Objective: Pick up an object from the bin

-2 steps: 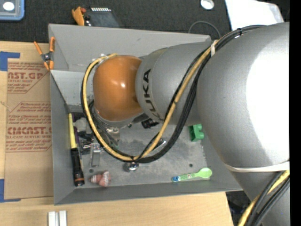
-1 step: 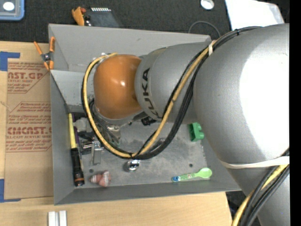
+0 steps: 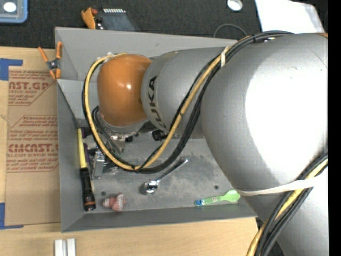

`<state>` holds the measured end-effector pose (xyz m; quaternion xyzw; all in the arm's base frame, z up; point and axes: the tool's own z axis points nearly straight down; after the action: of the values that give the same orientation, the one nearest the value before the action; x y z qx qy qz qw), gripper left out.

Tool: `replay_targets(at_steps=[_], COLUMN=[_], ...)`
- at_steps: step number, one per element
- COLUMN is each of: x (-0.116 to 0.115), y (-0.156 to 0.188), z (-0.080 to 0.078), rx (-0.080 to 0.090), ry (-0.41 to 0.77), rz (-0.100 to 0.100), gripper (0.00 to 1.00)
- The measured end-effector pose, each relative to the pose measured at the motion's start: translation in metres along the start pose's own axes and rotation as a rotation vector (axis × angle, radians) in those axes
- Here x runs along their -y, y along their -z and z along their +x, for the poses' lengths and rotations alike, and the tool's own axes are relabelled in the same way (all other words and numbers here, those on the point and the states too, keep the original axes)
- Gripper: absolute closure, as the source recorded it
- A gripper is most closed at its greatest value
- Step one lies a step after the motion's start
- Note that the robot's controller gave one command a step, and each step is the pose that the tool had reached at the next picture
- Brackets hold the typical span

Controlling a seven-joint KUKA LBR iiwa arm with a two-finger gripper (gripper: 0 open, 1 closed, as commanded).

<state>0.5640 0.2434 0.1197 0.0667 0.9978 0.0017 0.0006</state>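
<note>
Grey bin wall (image 3: 69, 159) tight beside gripper (image 3: 100, 163) at nine o'clock; spread or pinching, cannot tell; risks scraping wall, wedging yellow-black pen (image 3: 84, 180).

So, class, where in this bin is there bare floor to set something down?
Bare floor lies between the silver metal spoon and the green, blue-tipped plastic stick. Crowded: the left wall, by the yellow-and-black pen and small pink object.
</note>
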Motion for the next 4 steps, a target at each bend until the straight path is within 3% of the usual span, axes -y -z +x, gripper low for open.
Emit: replay_targets(at_steps=[1,2,4], x=[0.004,0.066,0.066], y=[-0.051,-0.045,-0.033], z=[-0.02,-0.031,-0.031], rx=[0.004,0.016,0.015], ry=[0.103,0.223,0.223], rz=[-0.002,-0.007,-0.008], gripper=[0.0,1.0,1.0])
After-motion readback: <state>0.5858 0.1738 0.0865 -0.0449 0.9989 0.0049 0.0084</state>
